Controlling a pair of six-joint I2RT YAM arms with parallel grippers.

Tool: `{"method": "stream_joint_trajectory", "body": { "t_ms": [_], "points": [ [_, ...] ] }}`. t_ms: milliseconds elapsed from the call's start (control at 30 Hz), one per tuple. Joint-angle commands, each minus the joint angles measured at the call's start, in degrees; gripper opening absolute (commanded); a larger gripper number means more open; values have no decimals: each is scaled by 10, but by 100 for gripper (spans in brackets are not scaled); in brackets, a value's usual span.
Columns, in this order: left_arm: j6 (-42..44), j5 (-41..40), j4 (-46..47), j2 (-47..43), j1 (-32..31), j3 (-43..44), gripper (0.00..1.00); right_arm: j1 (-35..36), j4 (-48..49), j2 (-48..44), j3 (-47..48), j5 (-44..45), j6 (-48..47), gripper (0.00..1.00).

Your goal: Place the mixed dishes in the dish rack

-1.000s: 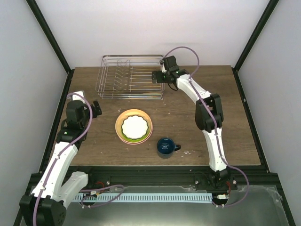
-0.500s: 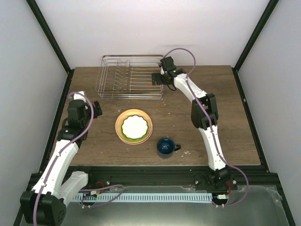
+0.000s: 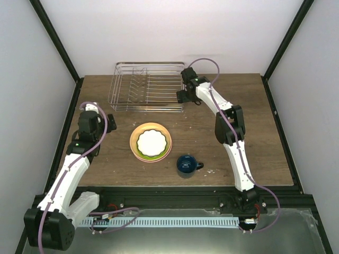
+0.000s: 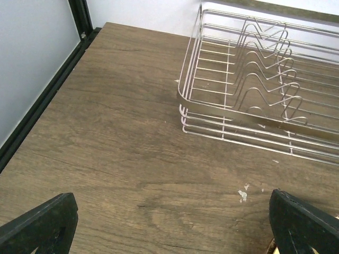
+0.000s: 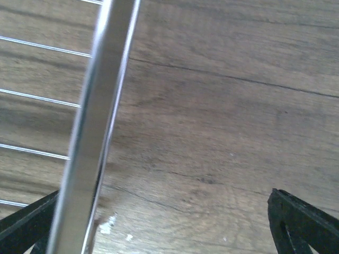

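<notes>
Nothing is loaded yet: the dish rack (image 3: 145,108) stands bare at the far side of the wooden table (image 3: 254,132), its upright tines holding no plate, and every dish sits out on the wood. The plates lie stacked in the middle of the table, the white scalloped plate (image 3: 151,142) on top of the orange-yellow plate (image 3: 134,138), with thin edges of other colours showing beneath it, too slight to count. The dark blue mug (image 3: 186,164) stands upright just beside the stack, toward the right arm's base. The left gripper (image 3: 109,121) hovers over bare wood between the stack and the table's left edge, its fingers spread wide and holding nothing. The right gripper (image 3: 183,96) is at the rack's near right corner, also spread wide and empty – in its wrist view a rack rail runs close by one finger, though whether they touch I cannot tell. So, by my judgement, the whole job remains – each plate in the stack and the mug have to go into the rack
</notes>
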Motion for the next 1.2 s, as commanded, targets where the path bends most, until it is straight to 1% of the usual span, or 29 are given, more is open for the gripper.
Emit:
{"method": "stream_joint_trajectory", "body": {
  "t_ms": [0,133,233,333,400,767,1000,1167],
  "points": [
    [6,13,18,6,-2,-7,100,-6,-67,-31,25,43,-21,100],
    [6,14,16,9,-2,-7,100,-18,-97,-44,22,54,-24,100],
    [5,16,17,8,-2,-5,100,-28,-103,-63,-8,66,-24,100],
    [5,18,15,10,-2,3,100,-41,-80,-107,-67,60,-24,100],
    [5,22,9,13,-2,13,100,-51,-61,-140,-124,58,-24,100],
    [0,41,-12,32,-2,70,100,-125,12,-288,-345,44,-40,100],
    [-2,37,-27,30,-2,84,100,-159,42,-349,-446,43,-52,100],
    [4,34,-40,29,-2,94,100,-197,69,-395,-520,34,-56,100]
  ]
}}
